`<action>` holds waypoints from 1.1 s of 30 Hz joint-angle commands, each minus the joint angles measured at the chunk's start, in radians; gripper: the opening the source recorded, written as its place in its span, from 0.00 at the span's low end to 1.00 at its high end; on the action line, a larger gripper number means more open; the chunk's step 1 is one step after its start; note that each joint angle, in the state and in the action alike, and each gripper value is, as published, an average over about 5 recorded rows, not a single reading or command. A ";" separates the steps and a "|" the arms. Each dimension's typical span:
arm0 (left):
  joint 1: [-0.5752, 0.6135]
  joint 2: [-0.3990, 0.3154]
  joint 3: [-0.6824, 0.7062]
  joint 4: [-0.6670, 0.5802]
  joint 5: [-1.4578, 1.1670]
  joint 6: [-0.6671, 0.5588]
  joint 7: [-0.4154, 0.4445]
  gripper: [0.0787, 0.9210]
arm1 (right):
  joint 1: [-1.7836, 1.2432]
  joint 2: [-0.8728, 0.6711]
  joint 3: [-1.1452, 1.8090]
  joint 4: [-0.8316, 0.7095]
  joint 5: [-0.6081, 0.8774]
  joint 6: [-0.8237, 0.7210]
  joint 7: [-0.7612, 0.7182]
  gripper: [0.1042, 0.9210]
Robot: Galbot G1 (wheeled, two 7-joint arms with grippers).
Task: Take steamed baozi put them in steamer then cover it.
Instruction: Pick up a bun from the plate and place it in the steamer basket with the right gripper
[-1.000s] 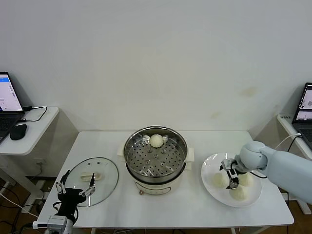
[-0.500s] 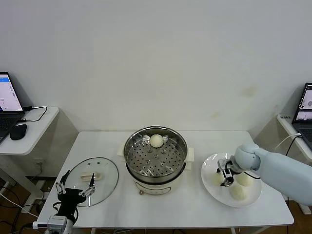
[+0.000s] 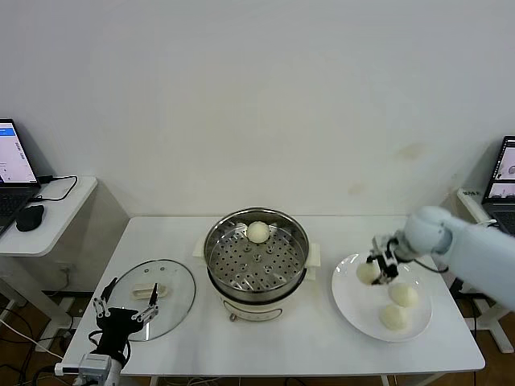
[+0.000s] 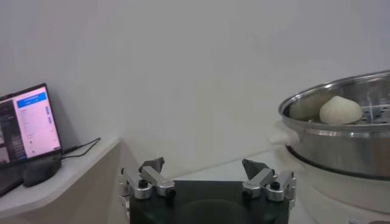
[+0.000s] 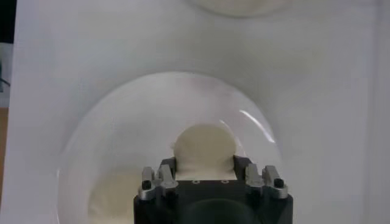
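My right gripper (image 3: 380,267) is shut on a cream-white baozi (image 3: 368,273) and holds it above the left part of the white plate (image 3: 354,301). In the right wrist view the baozi (image 5: 204,149) sits between the fingers over the plate (image 5: 122,134). Two more baozi (image 3: 403,295) lie on the plate, and one baozi (image 3: 257,232) lies at the back of the steel steamer (image 3: 256,256). The glass cover (image 3: 161,295) lies flat on the table at the left. My left gripper (image 3: 125,312) is open and parked at the front left, near the cover.
A side table with a laptop (image 3: 12,173) and mouse stands at the far left. Another laptop (image 3: 503,177) is at the far right. In the left wrist view the steamer (image 4: 341,131) with its baozi (image 4: 340,111) is close by.
My right gripper closed on a baozi on the plate and has lifted it up and slightly back. Two baozi remain on the plate. The left arm has not moved.
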 commanded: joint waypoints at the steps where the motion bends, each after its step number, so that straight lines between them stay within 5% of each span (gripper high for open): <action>1: -0.001 0.004 0.001 0.000 -0.002 0.000 0.001 0.88 | 0.379 0.032 -0.148 0.021 0.182 -0.043 -0.024 0.59; 8: -0.008 0.014 -0.004 -0.003 -0.012 0.001 0.000 0.88 | 0.556 0.279 -0.272 0.045 0.424 -0.156 0.055 0.60; 17: -0.013 0.005 -0.016 -0.013 -0.011 0.002 -0.001 0.88 | 0.412 0.572 -0.251 -0.010 0.567 -0.299 0.183 0.60; 33: 0.017 -0.012 -0.055 -0.044 -0.012 0.001 -0.001 0.88 | 0.136 0.796 -0.233 -0.188 0.486 -0.365 0.245 0.60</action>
